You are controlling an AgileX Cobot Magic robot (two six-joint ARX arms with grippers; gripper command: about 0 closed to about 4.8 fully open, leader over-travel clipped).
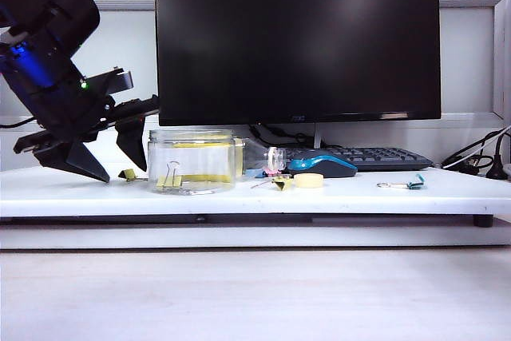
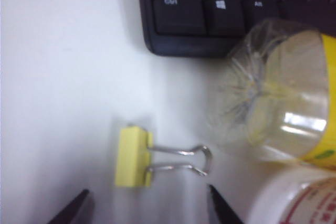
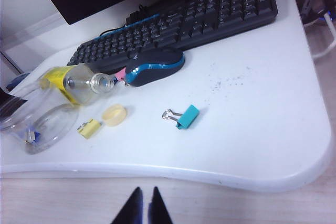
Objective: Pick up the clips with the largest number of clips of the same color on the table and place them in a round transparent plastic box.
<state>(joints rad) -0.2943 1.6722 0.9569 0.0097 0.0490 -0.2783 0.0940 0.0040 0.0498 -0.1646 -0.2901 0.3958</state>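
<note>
Desk (image 1: 447, 191), white, raised slab; we list what sits on it.

1. Round transparent plastic box (image 1: 192, 161): left-centre of exterior view, upright, yellowish bands showing through the wall. One clip (image 1: 169, 177) w/ wire handles shows through its front wall, low down (inside or just in front, we cannot tell).
2. Clips, yellow: one (image 1: 128, 174) on the desk just left of the box, beside the left gripper; in the left wrist view this clip (image 2: 134, 157) lies flat, wire handles toward frame right, in line w/ the gap betw. the two finger tips, not touched. Another (image 1: 280, 183) lies right of the box, near a pale yellow disc (image 1: 308, 180); right wrist view shows that clip (image 3: 89, 128) just left of the disc (image 3: 114, 114).
3. Teal clip (image 1: 414, 184): right part of the desk, well apart from the rest.
4. Narrow clear bottle (image 3: 79, 84) on its side, near the box; blue-black mouse (image 1: 322, 165); black keyboard (image 1: 375, 157); monitor (image 1: 297, 37) behind.
5. Left gripper (image 1: 112, 167): left of exterior view, tilted down over the desk beside the box, fingers (image 2: 71, 212) spread wide, holding nothing.
6. Right gripper (image 3: 143, 208): seen only at bottom centre of the right wrist view, off the desk's near edge, fingers closed together, nothing betw. them.
</note>
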